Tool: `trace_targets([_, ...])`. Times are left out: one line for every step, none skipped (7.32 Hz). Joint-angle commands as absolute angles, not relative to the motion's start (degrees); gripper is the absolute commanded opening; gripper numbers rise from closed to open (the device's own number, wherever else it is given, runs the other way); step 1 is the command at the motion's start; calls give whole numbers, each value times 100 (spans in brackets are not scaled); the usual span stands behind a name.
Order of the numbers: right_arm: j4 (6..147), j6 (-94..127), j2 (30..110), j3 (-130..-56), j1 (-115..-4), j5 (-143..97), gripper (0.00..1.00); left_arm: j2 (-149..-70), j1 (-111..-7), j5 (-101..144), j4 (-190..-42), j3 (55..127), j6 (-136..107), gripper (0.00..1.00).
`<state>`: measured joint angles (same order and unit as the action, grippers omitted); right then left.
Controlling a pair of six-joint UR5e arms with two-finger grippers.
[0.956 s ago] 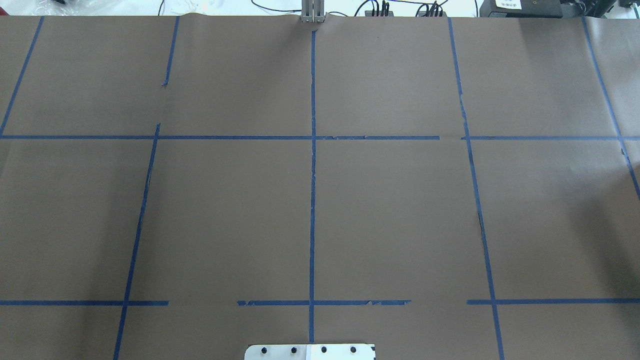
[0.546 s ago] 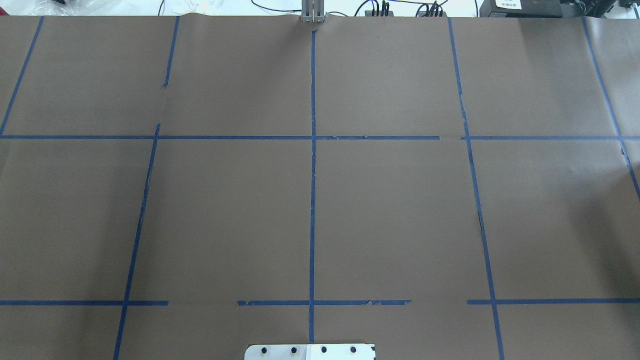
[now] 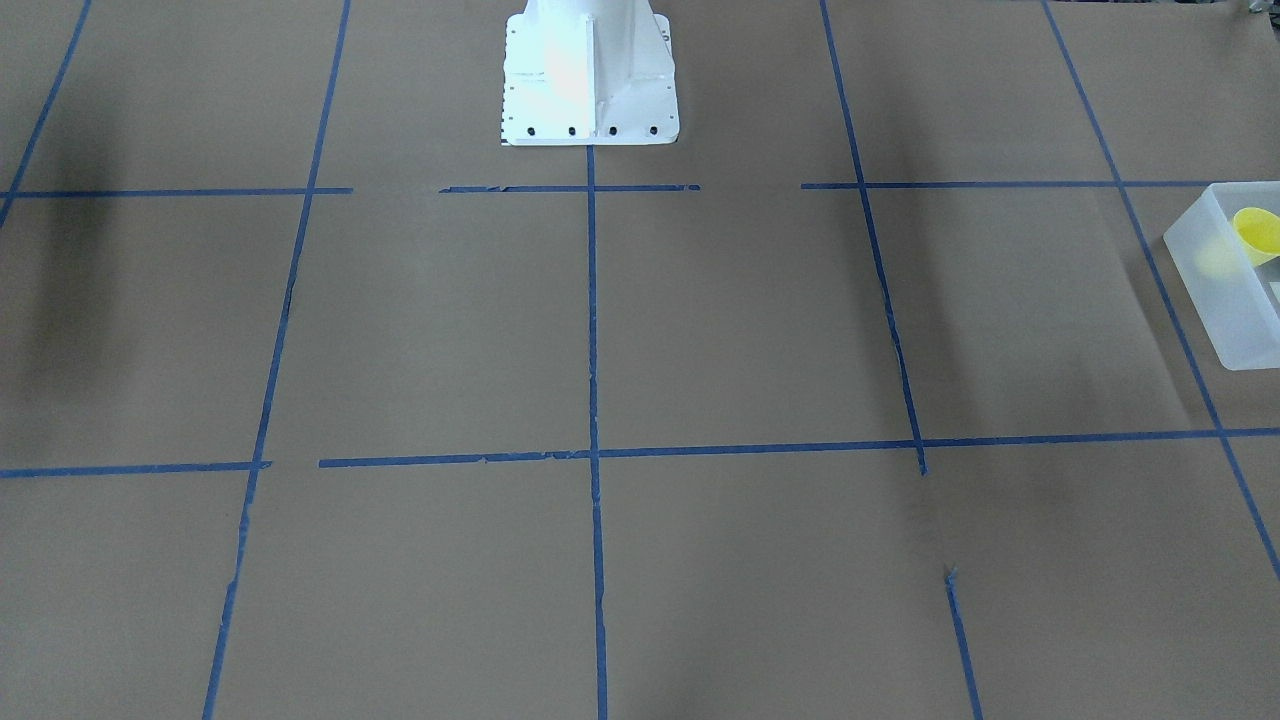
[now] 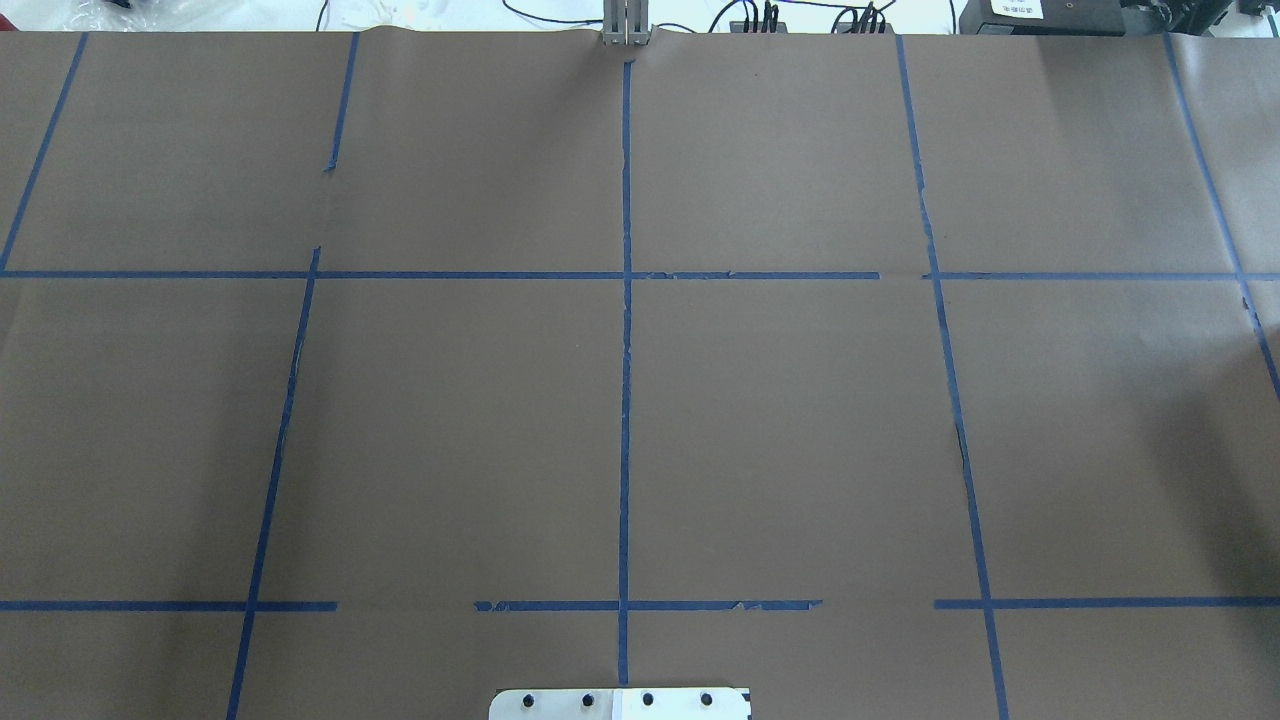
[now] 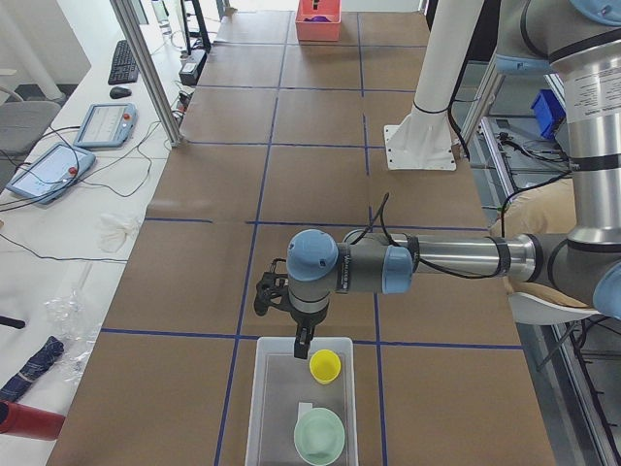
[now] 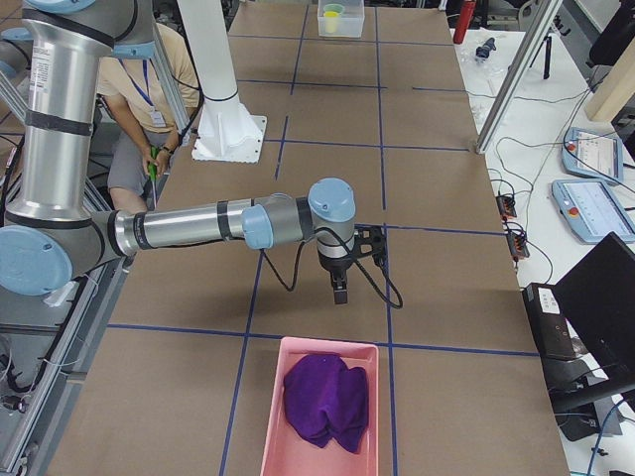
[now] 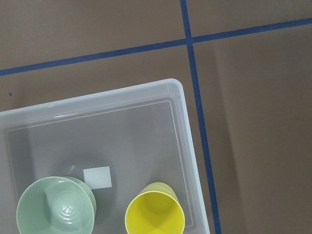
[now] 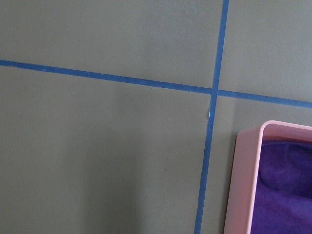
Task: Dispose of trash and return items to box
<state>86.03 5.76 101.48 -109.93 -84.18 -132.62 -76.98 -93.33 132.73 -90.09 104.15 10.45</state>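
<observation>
- The left pincer (image 5: 302, 346) hangs low in the middle of the left side view, pointing down, right at the top edge of the box (image 5: 264, 408). It is wide open.
- The box is see-through white and sits at the bottom of that view. It also peeks in at the right edge of the front view.
- The yellow cup (image 5: 325, 366) stands inside the box with its mouth up, near the pincer. In the left wrist view the cup is at the bottom middle, close to the box's right wall.
- A green bowl (image 5: 319, 436) sits in the box next to the cup, lower in the frame.
- The right pincer (image 6: 339, 291) hangs in the middle of the right side view, over the brown table (image 4: 800, 400). It is wide open.
- Below it in the frame, apart from it, is a pink tub (image 6: 272, 421) with a purple cloth (image 6: 327, 399) inside.
</observation>
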Motion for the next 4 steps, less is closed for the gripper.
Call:
trace_targets([8587, 571, 10318, -11021, -8429, -13306, 100, -7690, -9395, 13263, -9009, 10459, 1046, 100])
trace_targets([8587, 563, 10318, -11030, -8429, -13324, 100, -7682, -9404, 13254, -9009, 10511, 1046, 100])
trace_targets([8578, 545, 10310, -11039, -8429, -13324, 100, -7673, -9404, 13254, -9009, 10520, 1046, 100])
trace_targets([8491, 545, 10310, -11030, -8429, -13316, 100, -7673, -9404, 13254, -9009, 10521, 1046, 100])
